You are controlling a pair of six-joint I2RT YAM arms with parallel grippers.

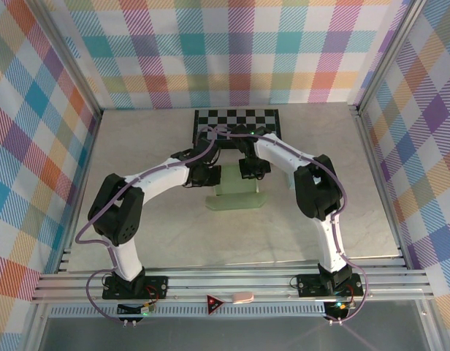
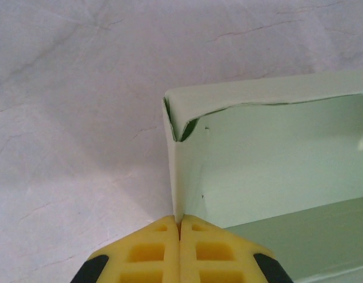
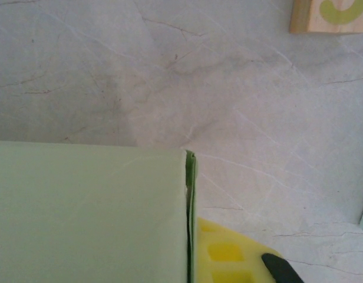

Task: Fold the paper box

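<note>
from above, we see left pincer (image 1: 208, 176) and right pincer (image 1: 253, 171) at the green paper box (image 1: 236, 199), central on the surface (image 1: 137, 146). left wrist: pincer pinching the box wall. right wrist: its grip we cannot tell; a wooden block (image 3: 332, 15) shows an unreadable green mark.

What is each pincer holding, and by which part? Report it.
Left pincer is shut on the paper box, pinching an end wall. Right pincer: one finger against a doubled wall edge, the other hidden, so its hold cannot be told.
</note>
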